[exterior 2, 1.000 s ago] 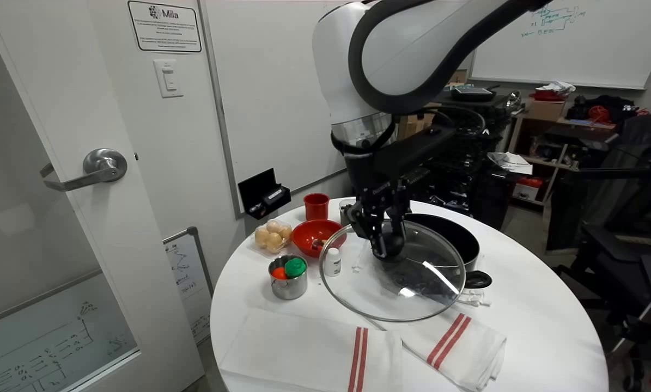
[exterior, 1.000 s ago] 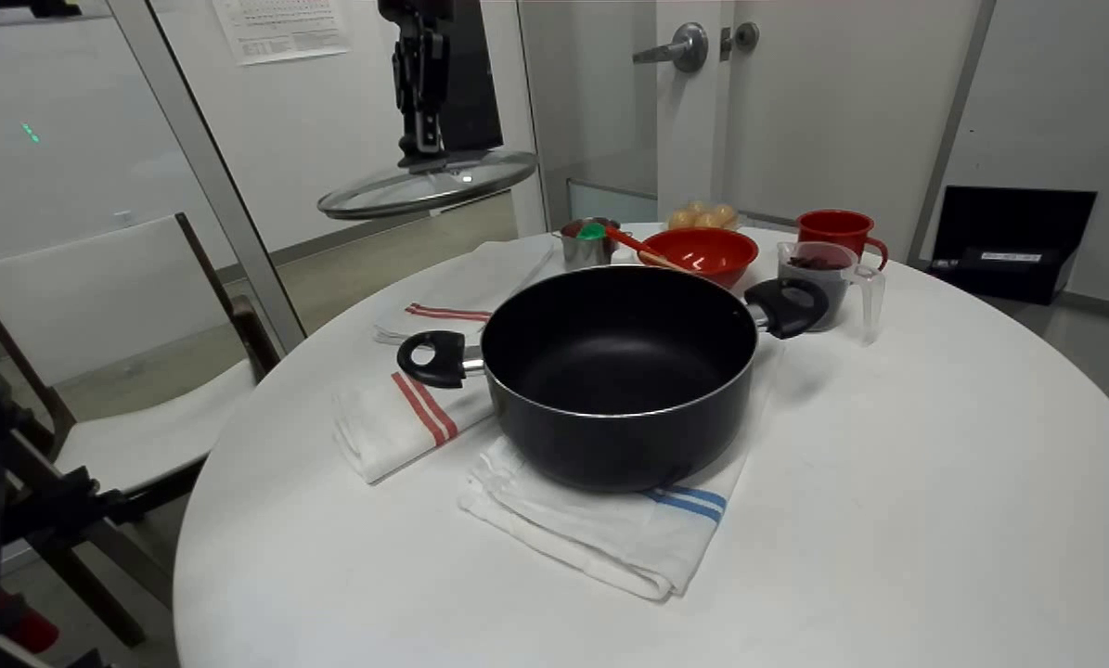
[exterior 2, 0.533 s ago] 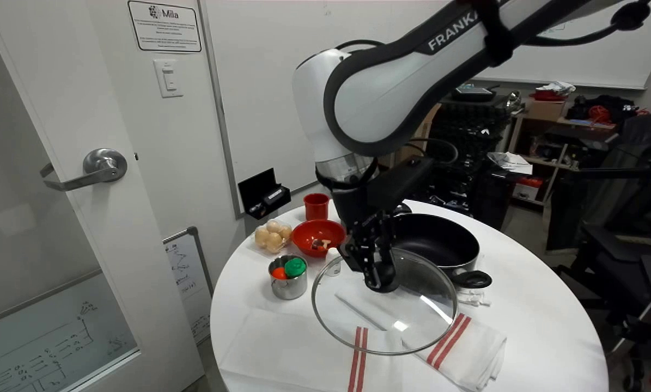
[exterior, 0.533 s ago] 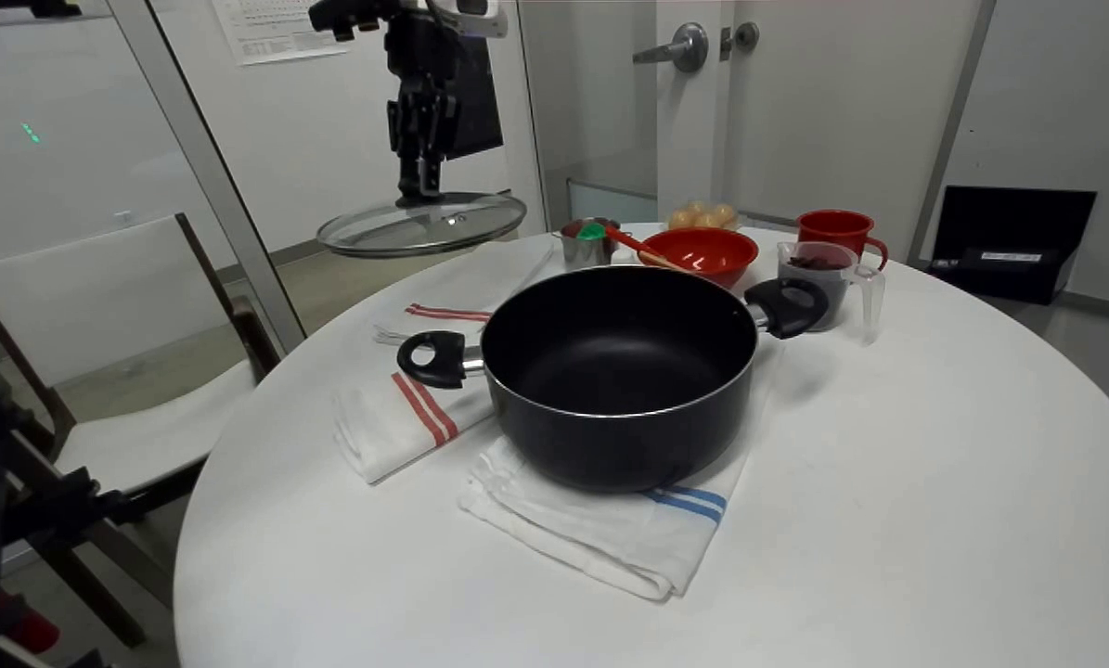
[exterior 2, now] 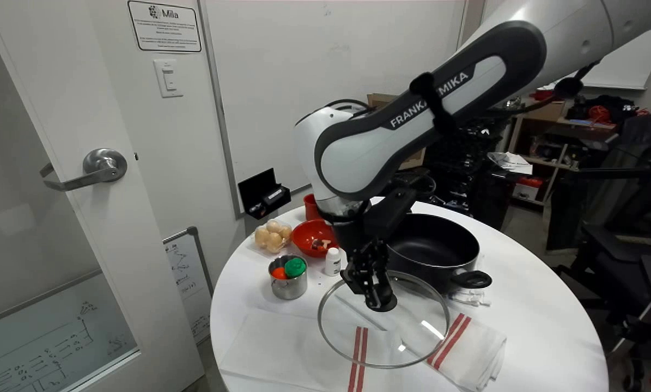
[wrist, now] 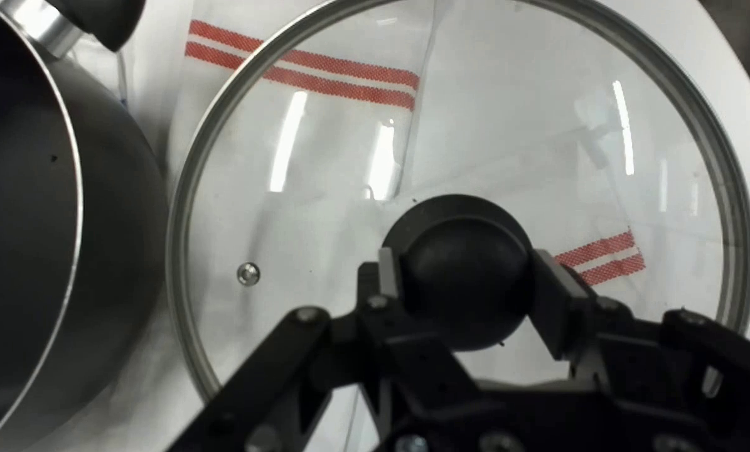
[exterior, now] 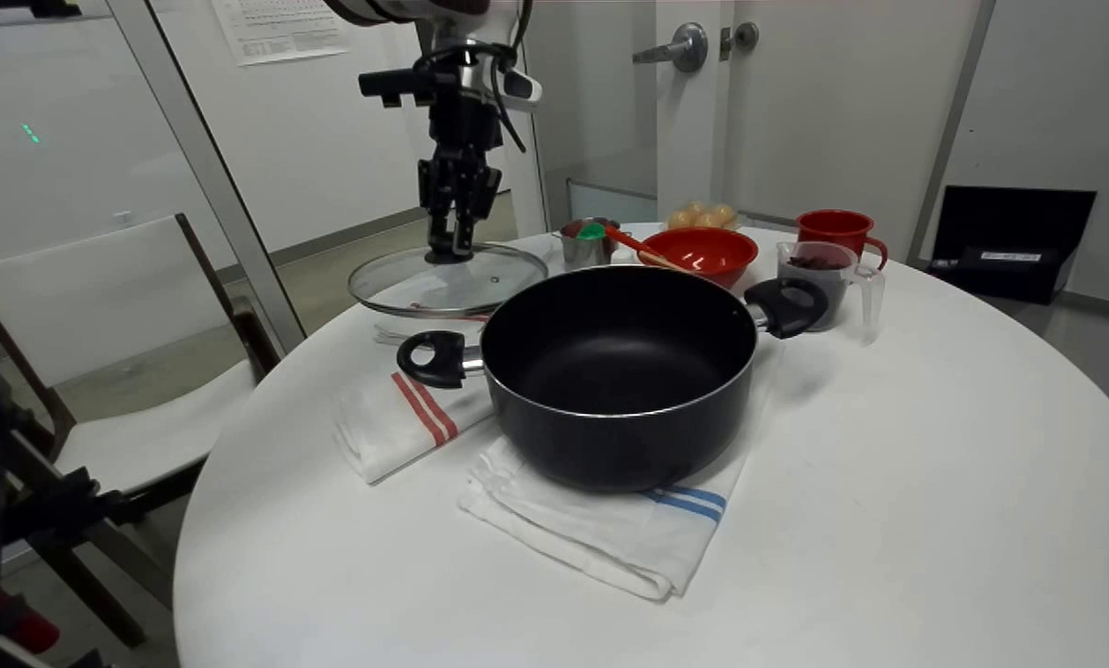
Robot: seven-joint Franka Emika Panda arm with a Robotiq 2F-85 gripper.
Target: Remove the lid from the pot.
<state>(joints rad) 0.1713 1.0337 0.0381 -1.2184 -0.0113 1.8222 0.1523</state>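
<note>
The lid is a clear glass disc with a metal rim; it shows in both exterior views and the wrist view. My gripper is shut on the lid's black knob, with one pad on each side. The lid hangs nearly level, low over the red-striped towels beside the pot; I cannot tell whether it touches them. The black pot stands uncovered and empty on a blue-striped towel. The lid's rim is close to the pot's side.
A metal cup with a green and an orange thing, a white bottle, and a red bowl stand near the lid. A red mug and clear measuring cup stand beyond the pot. A red-striped towel lies by the pot.
My gripper has lowered the lid from well above the table to close over the towels, shifting it slightly toward the pot in the last half second. The pot has not moved.
</note>
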